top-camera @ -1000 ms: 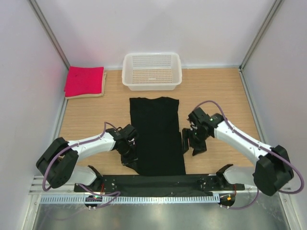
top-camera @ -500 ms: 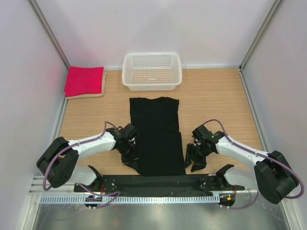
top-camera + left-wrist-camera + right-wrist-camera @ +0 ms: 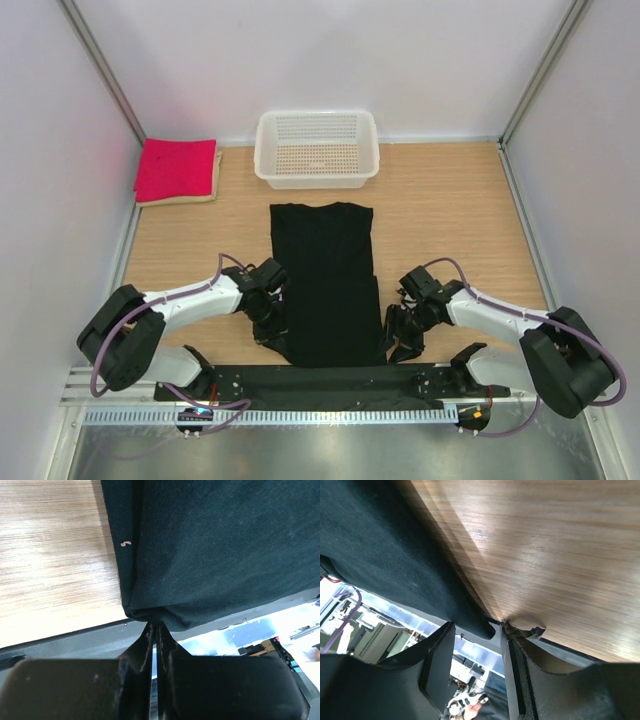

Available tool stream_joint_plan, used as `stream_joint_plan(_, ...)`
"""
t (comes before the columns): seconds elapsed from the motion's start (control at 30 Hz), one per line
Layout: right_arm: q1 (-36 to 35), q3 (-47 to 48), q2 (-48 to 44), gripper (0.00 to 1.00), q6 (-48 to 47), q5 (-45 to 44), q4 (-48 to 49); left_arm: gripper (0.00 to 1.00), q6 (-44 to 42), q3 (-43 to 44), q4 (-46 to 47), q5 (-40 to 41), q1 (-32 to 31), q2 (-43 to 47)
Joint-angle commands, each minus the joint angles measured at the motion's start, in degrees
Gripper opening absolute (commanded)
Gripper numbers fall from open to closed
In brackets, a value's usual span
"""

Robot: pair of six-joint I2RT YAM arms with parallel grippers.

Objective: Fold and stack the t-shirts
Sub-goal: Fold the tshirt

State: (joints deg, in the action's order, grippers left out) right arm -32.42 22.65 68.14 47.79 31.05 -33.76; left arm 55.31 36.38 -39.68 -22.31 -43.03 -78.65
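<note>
1. The left fingers (image 3: 272, 332) are clenched on the near left corner of the black t-shirt (image 3: 325, 270), with the cloth bunched at their tips.
2. The right fingers (image 3: 398, 338) stand parted at the near right corner. In the wrist view the hem lies between them, not pinched.
3. The shirt lies flat as a long folded strip stretching away from both sets of fingers. Its near edge spans between them and reaches the front edge of the worktop (image 3: 450, 200).
4. The worktop is pale wood-grain with a soft sheen beside the right fingers.
5. Far beyond the left fingers, in the back corner, a folded pink-red t-shirt (image 3: 177, 168) lies on a beige t-shirt (image 3: 180, 199), only the edge of which shows.
6. Straight beyond the black shirt, well apart from the fingers, a white mesh basket (image 3: 317, 116) stands by the back wall (image 3: 320, 50).
7. Plain white walls close in three sides. Behind the fingers, a black base plate (image 3: 330, 378) and a ribbed metal rail (image 3: 330, 415) run along the front.
</note>
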Motion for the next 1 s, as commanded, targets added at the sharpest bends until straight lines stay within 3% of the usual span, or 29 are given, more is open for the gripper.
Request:
stream_joint_plan(0.0, -0.53, -1.47, 0.86, 0.49, 0.99, -2.75, 2.12, 0.00, -0.29, 1.06, -0.04, -0.81, -0.13, 0.52)
stream_joint_plan(0.37, -0.80, -2.00, 2.35, 0.43, 2.22, -4.42, 4.49, 0.00, -0.55, 1.50, -0.05, -1.16, -0.04, 0.43)
stream_joint_plan(0.43, -0.80, -2.00, 2.26, 0.35, 2.39, -4.16, 5.98, 0.00, -0.55, 1.50, 0.04, -1.25, -0.13, 0.34)
stream_joint_plan(0.47, -0.71, -1.83, 2.09, 0.26, 2.48, -3.89, 6.85, 0.00, -0.55, 1.50, -0.04, -1.34, -0.04, 0.34)
stream_joint_plan(0.5, -0.80, -1.74, 2.09, 0.10, 2.40, -3.63, 7.12, 0.00, -0.64, 1.50, -0.31, -1.34, -0.04, 0.52)
stream_joint_plan(0.57, -1.06, -1.04, 1.12, 0.01, 1.00, -3.10, 6.34, 0.00, -0.55, 1.41, -0.57, -1.25, -0.13, 1.30)
stream_joint_plan(0.97, -2.47, 8.01, -8.28, 0.01, -4.46, -2.83, -11.40, 0.00, 4.72, 0.36, -6.80, -1.25, -1.53, 12.98)
